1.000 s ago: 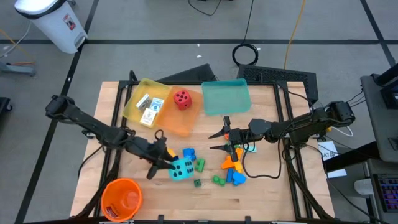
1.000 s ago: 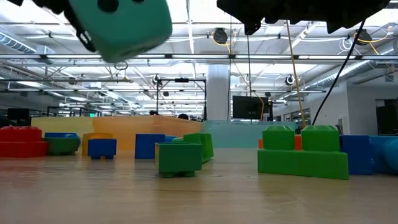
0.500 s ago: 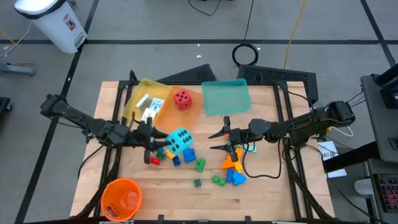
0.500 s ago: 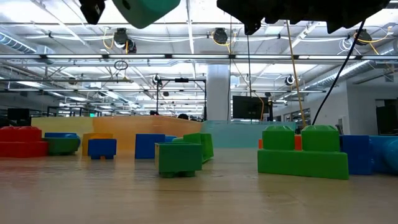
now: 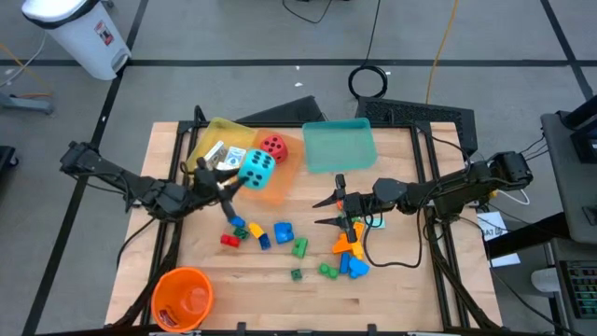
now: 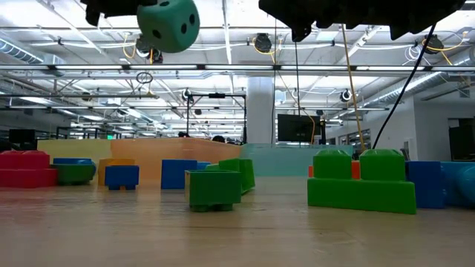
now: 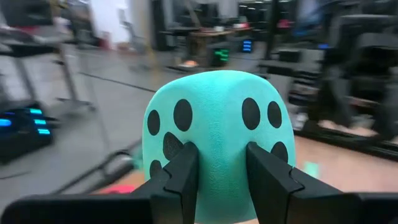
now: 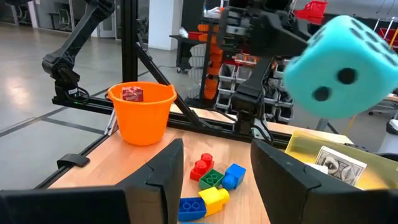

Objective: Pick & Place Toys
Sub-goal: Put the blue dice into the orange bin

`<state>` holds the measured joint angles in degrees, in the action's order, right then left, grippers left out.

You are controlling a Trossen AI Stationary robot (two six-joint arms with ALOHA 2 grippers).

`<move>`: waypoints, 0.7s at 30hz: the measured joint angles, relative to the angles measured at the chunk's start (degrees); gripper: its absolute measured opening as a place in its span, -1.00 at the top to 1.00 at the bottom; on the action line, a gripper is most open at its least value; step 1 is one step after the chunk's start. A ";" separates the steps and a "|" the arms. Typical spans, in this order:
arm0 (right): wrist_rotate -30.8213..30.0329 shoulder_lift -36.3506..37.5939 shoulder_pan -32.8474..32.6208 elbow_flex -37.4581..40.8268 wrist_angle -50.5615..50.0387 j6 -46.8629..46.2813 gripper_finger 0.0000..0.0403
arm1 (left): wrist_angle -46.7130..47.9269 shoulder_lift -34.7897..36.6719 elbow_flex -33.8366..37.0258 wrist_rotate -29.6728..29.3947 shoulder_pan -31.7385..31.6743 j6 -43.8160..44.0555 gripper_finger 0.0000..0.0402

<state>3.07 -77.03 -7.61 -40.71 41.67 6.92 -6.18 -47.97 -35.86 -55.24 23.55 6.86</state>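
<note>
My left gripper [image 5: 235, 177] is shut on the cyan die [image 5: 256, 169], which is held above the near edge of the orange tray [image 5: 270, 189]. The die also shows high up in the low view [image 6: 168, 24] and in the left wrist view [image 7: 214, 124]. The red die [image 5: 273, 147] lies in the orange tray. White picture cards [image 5: 224, 159] lie in the yellow tray [image 5: 201, 161]. Small bricks [image 5: 283, 231] lie scattered on the table. My right gripper [image 5: 328, 211] is open and empty above an orange and blue brick cluster [image 5: 351, 254]. My left gripper pinches the cyan die between its two fingers [image 7: 185, 174], on two neighbouring faces, either side of an edge of the die. The fingers come roughly level from the table's left. The die is lifted clear of the table, tilted, above the orange tray's near edge.
A teal tray [image 5: 339, 146] stands at the far middle. The orange bucket [image 5: 182, 297] stands at the near left corner and holds something red [image 8: 132, 93]. Green bricks [image 6: 214, 187] [image 6: 361, 184] lie near the table's front.
My left gripper has carried the cyan die from above the bricks in the table's middle toward the far edge, to the orange tray's near edge. The die stayed clear of the table and turned in the hold. The bricks below it now show uncovered.
</note>
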 joint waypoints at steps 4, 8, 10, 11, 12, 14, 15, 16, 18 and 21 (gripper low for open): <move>0.00 0.00 0.00 0.00 -0.20 0.00 0.23 | 0.00 0.00 0.00 -4.56 0.00 -2.45 0.43; 0.00 0.00 0.00 0.00 -0.18 0.00 0.23 | 0.02 0.00 0.00 -7.83 0.04 -3.34 0.43; 0.00 0.00 0.00 0.00 -0.17 0.00 0.23 | -0.38 0.00 0.00 -8.36 0.04 -4.92 0.43; 0.00 0.00 -0.01 0.00 -0.18 0.00 0.23 | -1.18 -0.02 0.00 -8.99 -0.10 -5.85 0.43; 0.00 0.00 0.01 0.00 -0.18 0.00 0.23 | -1.48 -0.02 -0.21 -9.57 -0.26 -6.62 0.43; 0.00 0.00 0.00 0.00 -0.17 0.00 0.23 | -0.45 -0.02 -1.64 -9.98 -1.07 -7.19 0.43; 0.00 0.00 -0.01 0.00 -0.17 0.01 0.23 | 0.65 -0.02 -2.57 -9.98 -1.49 -7.15 0.43; 0.00 0.00 0.01 0.00 -0.17 0.00 0.23 | 2.36 -0.01 -3.61 -9.95 -2.01 -6.96 0.43; -0.02 0.00 0.04 0.00 -0.17 0.00 0.23 | 6.26 -0.02 -5.95 -9.28 -3.01 -6.45 0.43; -0.02 0.00 0.04 0.00 -0.17 0.00 0.23 | 13.55 -0.88 -9.48 -8.72 -4.75 -4.90 0.43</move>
<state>3.05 -77.03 -7.57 -40.71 41.50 6.92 7.37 -48.85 -45.34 -63.96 18.80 1.96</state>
